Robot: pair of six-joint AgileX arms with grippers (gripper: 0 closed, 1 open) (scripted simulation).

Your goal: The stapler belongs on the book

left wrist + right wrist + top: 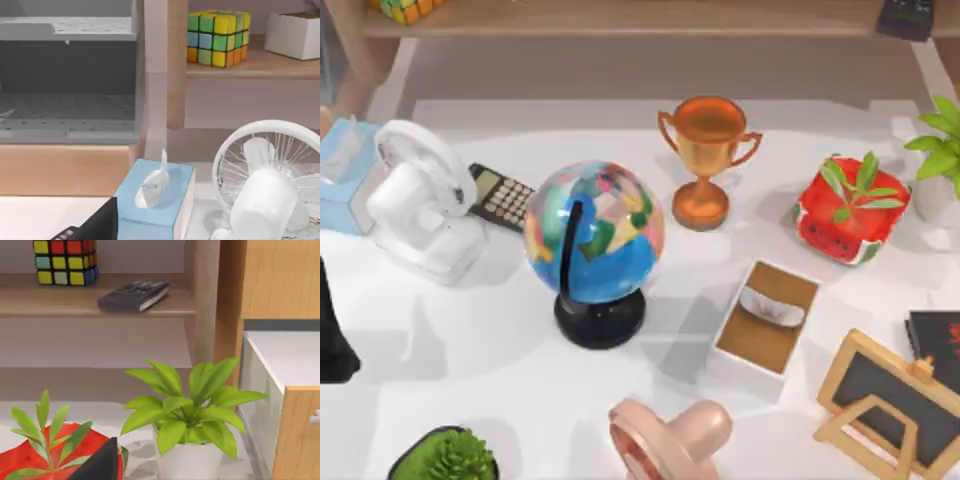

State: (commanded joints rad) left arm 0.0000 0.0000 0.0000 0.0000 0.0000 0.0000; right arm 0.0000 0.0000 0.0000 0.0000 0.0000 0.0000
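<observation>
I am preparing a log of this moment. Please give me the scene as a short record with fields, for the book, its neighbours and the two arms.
book: black with red marks, flat at the table's right edge
nearest neighbour: wood-framed blackboard easel, just left of the book
centre of table: globe, trophy behind it
left side: white fan, blue tissue box
left arm: dark part at the left edge
stapler: cannot be made out

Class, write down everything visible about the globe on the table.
The globe stands upright near the table's middle. Its glossy sphere is mostly blue with green, yellow, red and pink land patches. A black curved arm runs down its front to a round black base resting on the white table. Nothing else touches it.
</observation>
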